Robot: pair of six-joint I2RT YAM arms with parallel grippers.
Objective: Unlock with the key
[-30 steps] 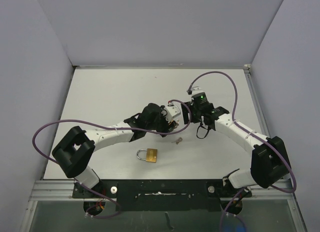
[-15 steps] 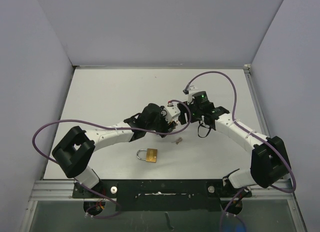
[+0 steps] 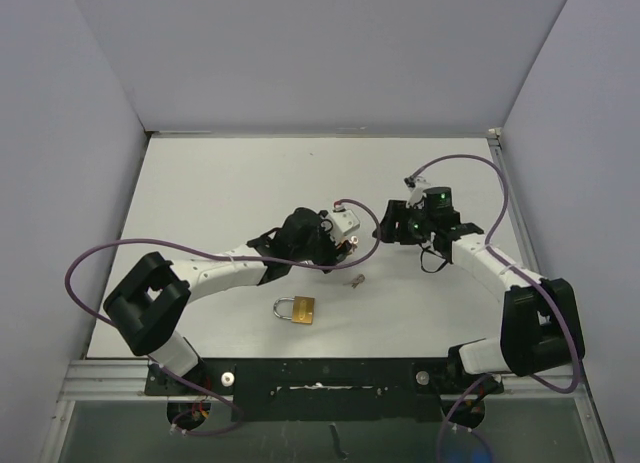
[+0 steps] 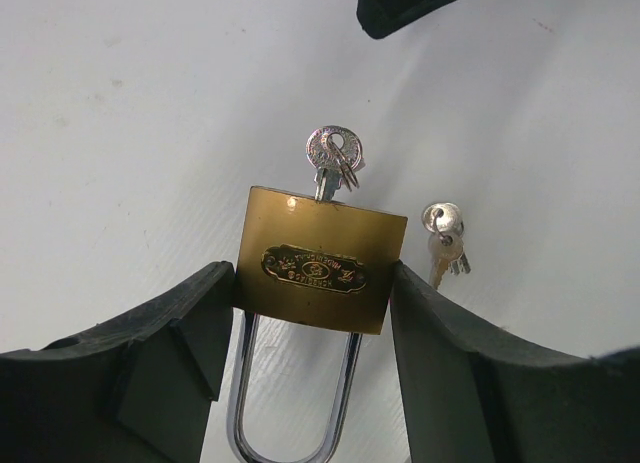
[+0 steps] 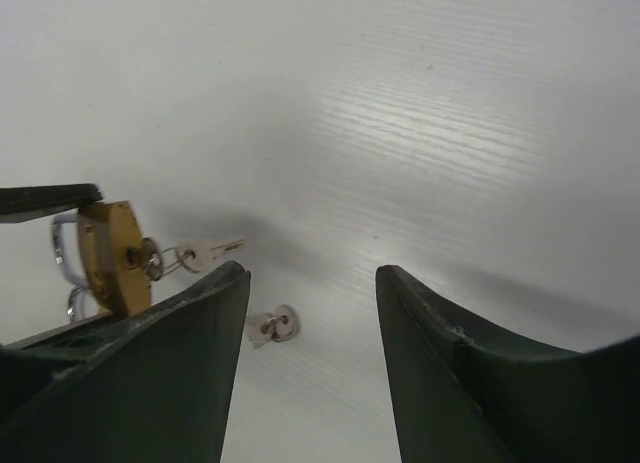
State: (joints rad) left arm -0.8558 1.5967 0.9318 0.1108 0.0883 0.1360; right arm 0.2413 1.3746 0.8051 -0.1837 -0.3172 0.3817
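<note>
Nearest the bases, a spare padlock (image 3: 296, 309) lies on the white counter (image 3: 200, 183), with loose keys (image 3: 355, 280) just beyond. Mid-counter, the left claw (image 4: 313, 283) pinches a brass padlock (image 4: 320, 258), its shackle cut off below, a ringed key (image 4: 332, 158) in its keyhole. Farther on, the right claw (image 5: 312, 275) is spread and empty.

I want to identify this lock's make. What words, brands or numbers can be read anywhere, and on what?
No text is legible.
Brass padlock: embossed oval plate with lettering, too blurred to read.
Inserted key: any stamp illegible.
Second padlock: too small to read.
</note>
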